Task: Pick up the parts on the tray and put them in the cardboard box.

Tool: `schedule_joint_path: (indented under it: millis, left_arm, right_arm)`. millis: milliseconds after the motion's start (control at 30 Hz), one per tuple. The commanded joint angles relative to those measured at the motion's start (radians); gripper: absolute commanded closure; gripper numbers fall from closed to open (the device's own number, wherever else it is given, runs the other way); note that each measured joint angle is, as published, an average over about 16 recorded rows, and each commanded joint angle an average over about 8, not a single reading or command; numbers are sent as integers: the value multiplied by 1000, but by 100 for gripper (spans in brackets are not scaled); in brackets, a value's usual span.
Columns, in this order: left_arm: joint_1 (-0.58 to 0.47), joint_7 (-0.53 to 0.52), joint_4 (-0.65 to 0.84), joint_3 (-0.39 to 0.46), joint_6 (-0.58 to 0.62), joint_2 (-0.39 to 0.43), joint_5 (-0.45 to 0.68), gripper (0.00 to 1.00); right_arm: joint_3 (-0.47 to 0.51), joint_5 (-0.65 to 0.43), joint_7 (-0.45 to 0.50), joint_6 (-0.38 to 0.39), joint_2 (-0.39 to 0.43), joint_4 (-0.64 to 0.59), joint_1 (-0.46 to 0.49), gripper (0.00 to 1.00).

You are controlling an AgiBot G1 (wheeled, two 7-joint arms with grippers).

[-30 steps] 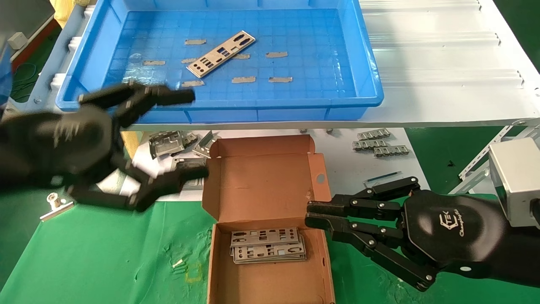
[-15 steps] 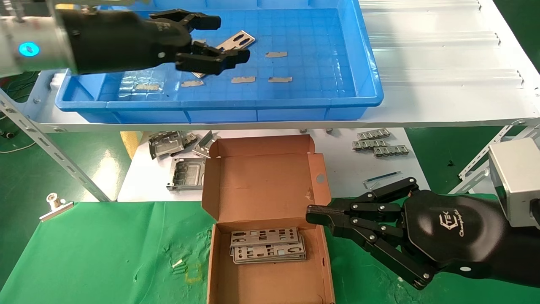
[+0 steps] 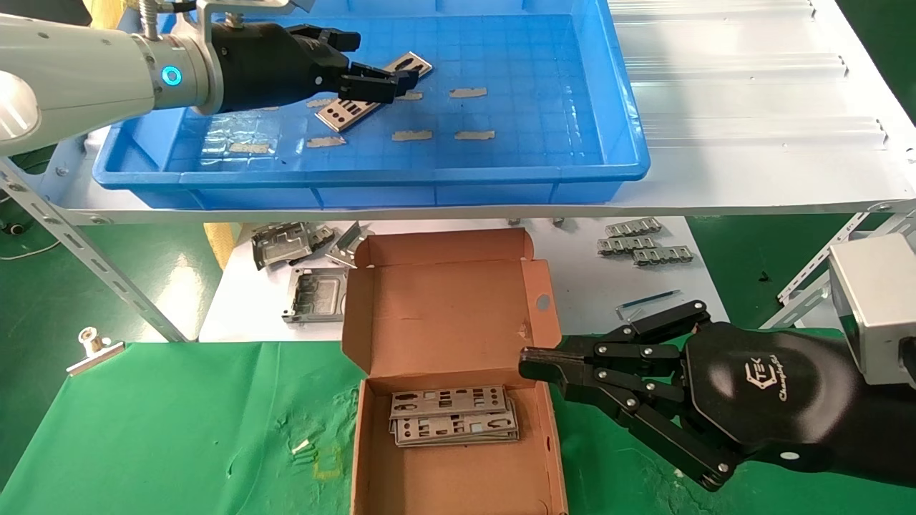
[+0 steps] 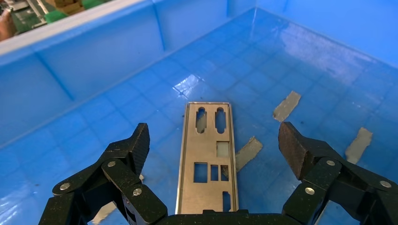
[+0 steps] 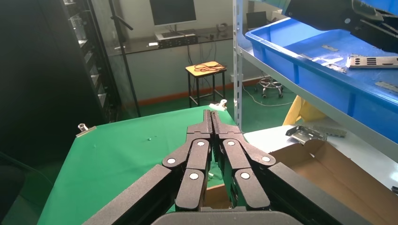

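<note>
Green cloth (image 3: pixel 164 429) covers the near bench, and on it, at the near edge, sits the cardboard box (image 3: pixel 458 400) with its lid flap thrown back. A small stack of punched metal plates (image 3: pixel 454 415) lies flat on the box floor, against its far wall. Well above the bench, by the box's right wall, hovers the right pincer (image 3: pixel 526 365), its fingers pressed together with nothing between them; its black housing carries a printed logo reading "CTEK", with a line of script beneath that is too small to read. A silver binder clip (image 3: pixel 93 348) lies at the cloth's far left corner.

Beyond the cloth, a white shelf (image 3: pixel 715 279) holds bent grey brackets (image 3: pixel 300 247) to the left of the box lid and more grey metal pieces (image 3: pixel 644 243) to its right.

Farther back and higher, the blue tray (image 3: pixel 615 121) stands on a white rack shelf (image 3: pixel 751 107). One plate (image 4: pixel 208 159) lies flat on the tray's grid floor, near its middle, among tan tape strips (image 3: pixel 469 92). The left pincer (image 3: pixel 372 75) hovers directly over this plate, spread wide, its fingertips (image 4: pixel 138 140) standing either side of the plate's long edges and not touching it.
</note>
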Motion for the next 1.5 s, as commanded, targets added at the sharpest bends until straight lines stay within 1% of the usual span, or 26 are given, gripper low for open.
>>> schedule_joint_path:
  millis: [33,67,100,300,333,367,667,1500]
  left_arm:
    - [-6,11,26,3,-15,15,5,1]
    - [-9,15,33,4,-15,18,6,5]
    - [-11,18,41,5,-16,20,8,13]
    - [-16,32,75,6,-36,33,10,87]
    - [-16,34,79,6,-42,36,10,96]
    - [-15,35,83,6,-48,38,10,100]
    - [-9,38,91,10,-85,54,13,100]
    - [1,11,73,23,-98,56,14,100]
  right_arm:
    - [0,0,0,0,0,0,0,0]
    - [0,0,0,0,0,0,0,0]
    - [0,0,0,0,0,0,0,0]
    - [0,0,0,0,0,0,0,0]
    - [0,0,0,0,0,0,0,0]
    - [0,0,0,0,0,0,0,0]
    - [0,0,0,0,0,0,0,0]
    - [0,0,0,0,0,0,0,0]
